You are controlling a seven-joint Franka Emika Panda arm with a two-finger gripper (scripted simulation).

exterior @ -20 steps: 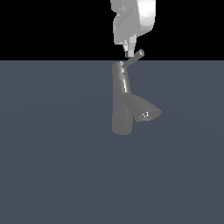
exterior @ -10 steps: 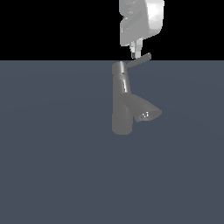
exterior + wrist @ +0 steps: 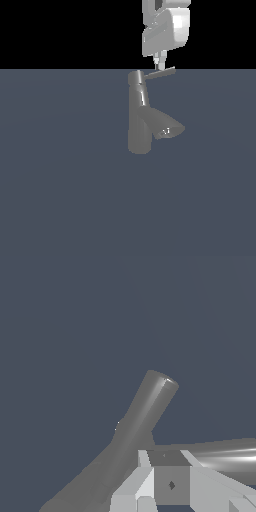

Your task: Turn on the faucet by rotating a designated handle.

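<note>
Plain dark blue-grey ground is filling the scene, with the faucet [image 3: 139, 117] standing near its middle and its flared spout branching toward the exterior view's right. From its top cap the handle [image 3: 161, 73] — a slim grey rod — is running rightward, nearly level, directly beneath the gripper [image 3: 160, 64]. Fingers are hanging just above, seemingly touching the rod — whether they are parted or clenched cannot be told.

Faucet [image 3: 139, 117] — smooth grey metal with glossy highlights, handle [image 3: 161, 73] alike, hand [image 3: 160, 64] — pale, smooth, plastic-looking
</note>
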